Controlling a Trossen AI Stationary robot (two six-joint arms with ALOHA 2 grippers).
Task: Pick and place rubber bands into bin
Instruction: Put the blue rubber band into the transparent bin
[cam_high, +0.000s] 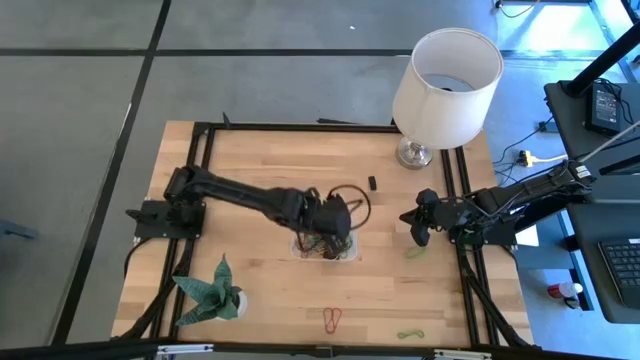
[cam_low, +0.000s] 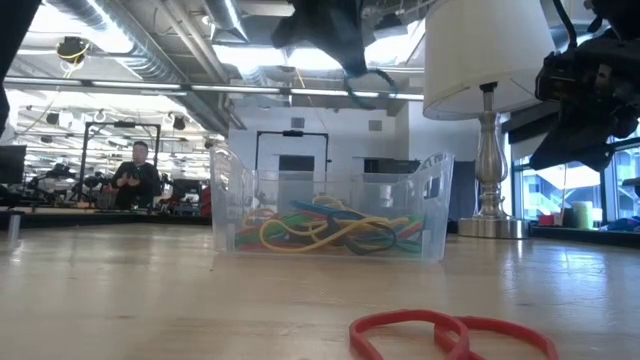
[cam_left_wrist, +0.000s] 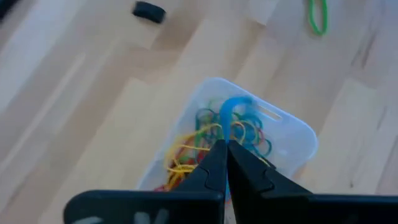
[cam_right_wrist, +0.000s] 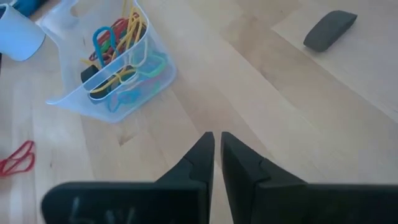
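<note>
The clear bin (cam_high: 322, 246) sits mid-table and holds several coloured rubber bands (cam_low: 325, 232). My left gripper (cam_left_wrist: 224, 147) hovers above the bin (cam_left_wrist: 292, 140), shut on a blue rubber band (cam_left_wrist: 235, 111). That band shows as a dark loop (cam_low: 366, 82) under the gripper in the low view. My right gripper (cam_right_wrist: 216, 140) hangs shut and empty over the table's right part (cam_high: 421, 229). Loose bands lie flat on the wood: a green one (cam_high: 415, 252) near my right gripper, a red one (cam_high: 332, 318) and another green one (cam_high: 410, 334) by the near edge. My left gripper pinches the blue rubber band between its two fingertips at one spot on the loop (cam_left_wrist: 230, 124), coming from above and pointing down. The band hangs as a slack loop, clear above the bin's rim (cam_low: 330, 180).
A white-shaded lamp (cam_high: 445, 80) stands at the far right corner. A green folded-paper plant (cam_high: 212, 290) sits at the near left. A small black object (cam_high: 372, 183) lies beyond the bin. The red band (cam_low: 450, 335) is close to the low camera. A person (cam_low: 136, 175) stands far behind.
</note>
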